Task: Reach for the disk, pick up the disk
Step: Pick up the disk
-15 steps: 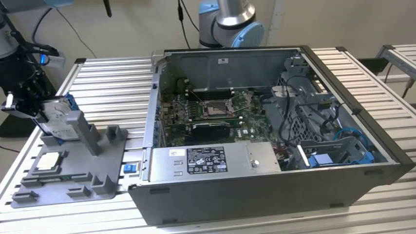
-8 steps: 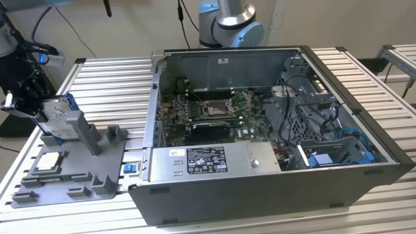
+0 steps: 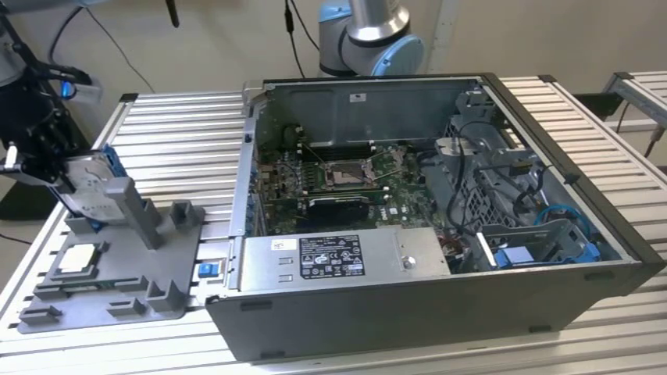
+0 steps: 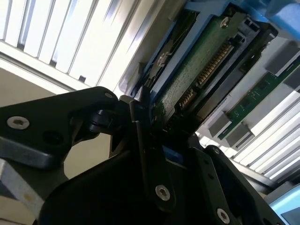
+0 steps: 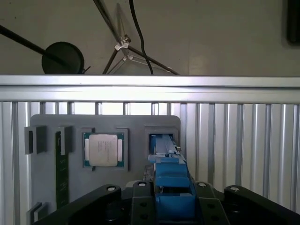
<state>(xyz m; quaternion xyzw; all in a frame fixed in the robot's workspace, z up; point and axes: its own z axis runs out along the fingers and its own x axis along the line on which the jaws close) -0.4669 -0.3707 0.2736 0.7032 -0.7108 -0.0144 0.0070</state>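
1. as i judge it, the reach is done and the pick-up is the step in hand. the pincer (image 3: 65, 178) is clenched on the disk (image 3: 96, 184), which stands on edge between its fingers.
2. in the second wrist view one finger (image 4: 145, 150) presses against the disk's edge. the green circuit board (image 4: 197, 70) on the disk's underside runs away from the grip.
3. in the first wrist view the disk's blue frame (image 5: 171, 180) runs from between the fingers out to a slot (image 5: 161, 140) in the grey holder (image 5: 103, 123). i cannot tell whether the far end has left that slot.
4. the chip (image 5: 104, 150) lies in a pocket just beside the slot, apart from the pincer. the open computer case (image 3: 417, 305) stands well apart from the pincer on the slatted counter (image 3: 177, 125).
5. my judgement is that freeing the disk calls for a straight pull along the slot with a firm hold. a tilt could jam the frame against the holder, and a hold on such a thin edge could slip.
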